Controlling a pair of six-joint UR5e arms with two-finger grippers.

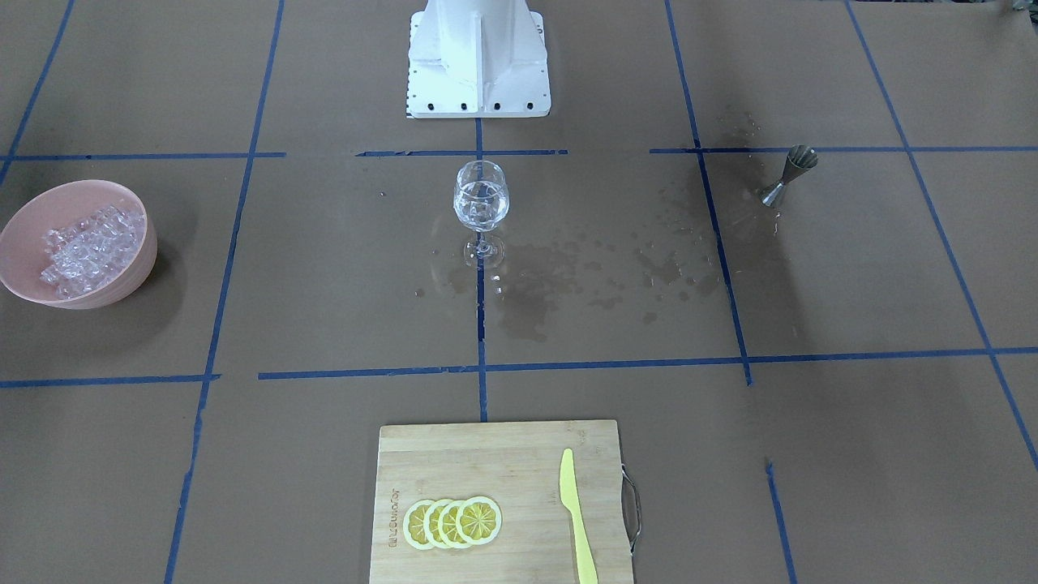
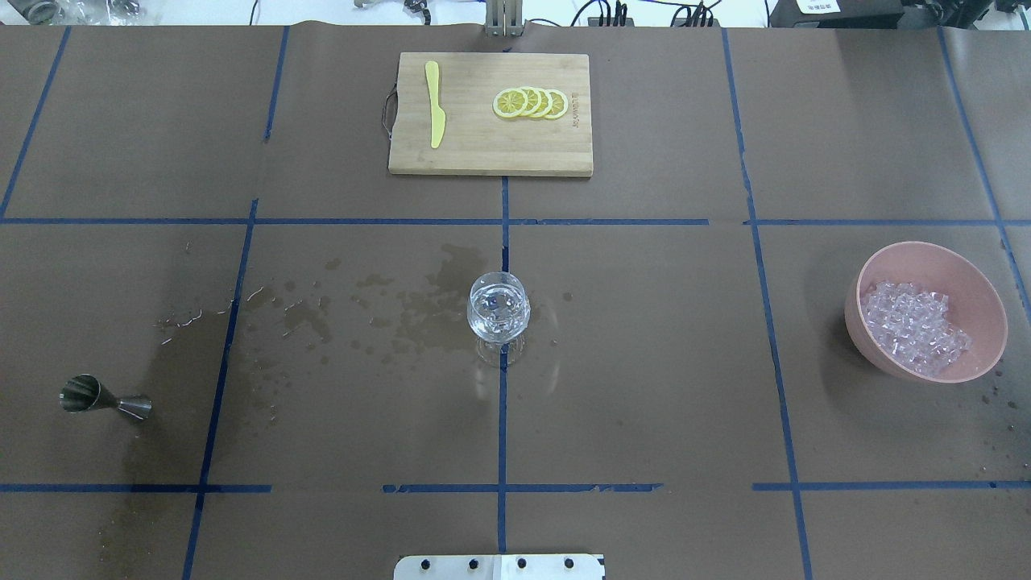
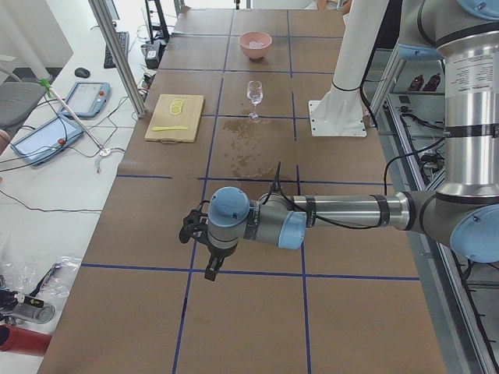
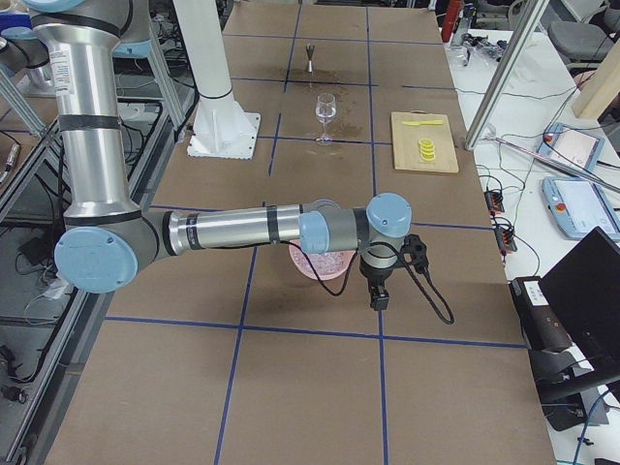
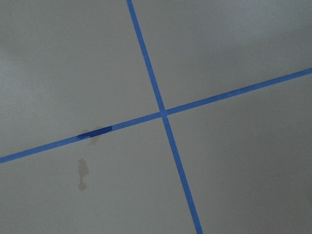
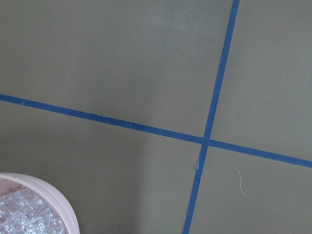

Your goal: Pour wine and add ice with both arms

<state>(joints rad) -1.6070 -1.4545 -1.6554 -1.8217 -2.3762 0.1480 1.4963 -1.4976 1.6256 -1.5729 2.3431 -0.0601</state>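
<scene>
- The glass (image 1: 481, 203) stands upright mid-table on a tape line; the wine (image 1: 480, 217) shows clear and colourless inside it
- Wet patches (image 1: 559, 280) darken the paper between the glass and the jigger (image 1: 788, 174), which stands on the robot's left side
- The ice (image 1: 81, 247) lies heaped in a pink bowl (image 1: 138, 268) on the robot's right side, well apart from the glass
- The board (image 1: 454, 462) carries four overlapping lemon slices (image 1: 452, 521) and a yellow knife (image 1: 574, 511)
- The left arm (image 3: 335, 212) reaches out low; the left gripper (image 3: 210, 265) hangs over a tape crossing; whether it is clenched or released, I cannot tell
- The right arm (image 4: 242, 230) stretches across the bowl; the right gripper (image 4: 378, 294) hangs just beside it; its state I cannot tell either
</scene>
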